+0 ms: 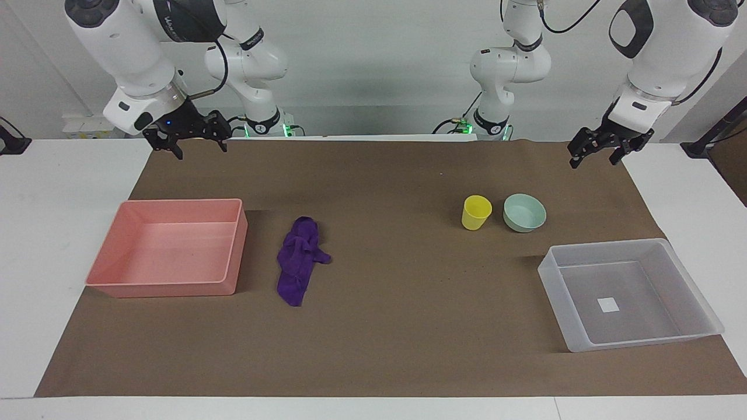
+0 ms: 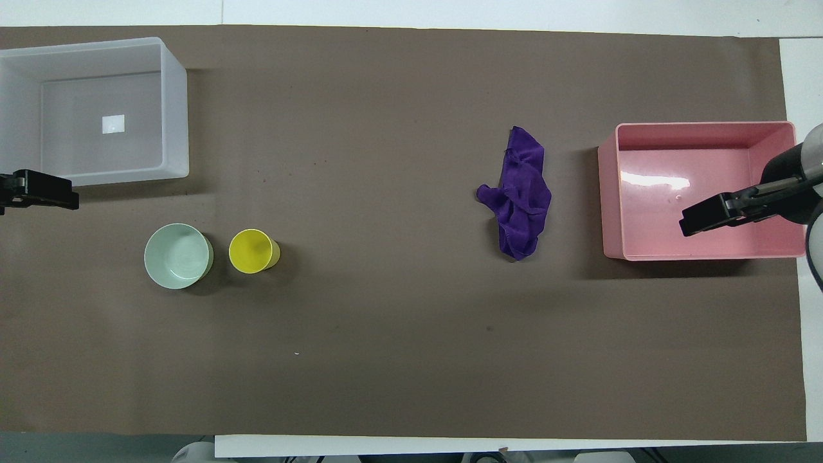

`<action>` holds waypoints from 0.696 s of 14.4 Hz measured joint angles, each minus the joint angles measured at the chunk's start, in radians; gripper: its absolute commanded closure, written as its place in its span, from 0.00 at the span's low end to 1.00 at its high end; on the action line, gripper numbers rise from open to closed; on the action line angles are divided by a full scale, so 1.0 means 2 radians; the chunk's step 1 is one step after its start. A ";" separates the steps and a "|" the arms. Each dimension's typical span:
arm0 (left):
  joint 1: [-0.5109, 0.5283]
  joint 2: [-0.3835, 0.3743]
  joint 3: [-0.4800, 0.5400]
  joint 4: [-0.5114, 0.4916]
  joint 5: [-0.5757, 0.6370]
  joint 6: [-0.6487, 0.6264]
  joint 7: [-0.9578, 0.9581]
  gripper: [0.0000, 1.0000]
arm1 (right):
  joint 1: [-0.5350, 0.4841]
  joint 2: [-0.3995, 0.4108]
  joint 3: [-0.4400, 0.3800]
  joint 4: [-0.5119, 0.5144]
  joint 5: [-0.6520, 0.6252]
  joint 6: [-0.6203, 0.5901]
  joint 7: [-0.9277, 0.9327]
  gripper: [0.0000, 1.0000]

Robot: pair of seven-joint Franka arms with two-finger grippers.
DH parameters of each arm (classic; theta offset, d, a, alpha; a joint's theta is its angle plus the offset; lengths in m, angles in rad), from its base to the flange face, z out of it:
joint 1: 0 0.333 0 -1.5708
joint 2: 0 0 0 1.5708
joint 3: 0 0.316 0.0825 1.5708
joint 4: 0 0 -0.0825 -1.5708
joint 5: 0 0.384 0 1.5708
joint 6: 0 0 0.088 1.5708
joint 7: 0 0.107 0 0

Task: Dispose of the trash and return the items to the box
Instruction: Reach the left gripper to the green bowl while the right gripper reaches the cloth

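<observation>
A purple rag (image 1: 300, 259) lies crumpled on the brown mat beside the pink tray; it also shows in the overhead view (image 2: 521, 196). A yellow cup (image 1: 476, 212) (image 2: 253, 251) and a mint-green bowl (image 1: 524, 212) (image 2: 178, 255) stand upright side by side, nearer to the robots than the clear box (image 1: 688, 274) (image 2: 173, 103), which holds nothing but its white label. My right gripper (image 1: 200, 150) (image 2: 707, 217) hangs open and empty, raised over the mat at the right arm's end. My left gripper (image 1: 593, 162) (image 2: 45, 193) hangs open and empty, raised over the mat at the left arm's end.
An empty pink tray (image 1: 230, 251) (image 2: 607, 193) stands at the right arm's end of the table. The brown mat (image 1: 397, 326) covers most of the white table.
</observation>
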 measured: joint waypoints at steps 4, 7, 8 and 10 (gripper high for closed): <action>0.000 0.002 0.000 -0.001 0.000 0.000 0.001 0.00 | 0.000 0.000 0.000 0.000 -0.001 0.000 0.000 0.00; 0.002 -0.004 0.004 -0.038 0.001 0.046 -0.008 0.00 | -0.001 0.000 0.000 0.000 -0.001 0.000 0.000 0.00; 0.003 -0.009 0.005 -0.073 0.001 0.078 -0.016 0.00 | -0.001 0.000 0.000 0.000 -0.001 0.000 0.000 0.00; 0.003 -0.013 0.006 -0.162 0.001 0.152 -0.025 0.00 | -0.001 0.000 0.000 0.000 -0.001 0.000 0.000 0.00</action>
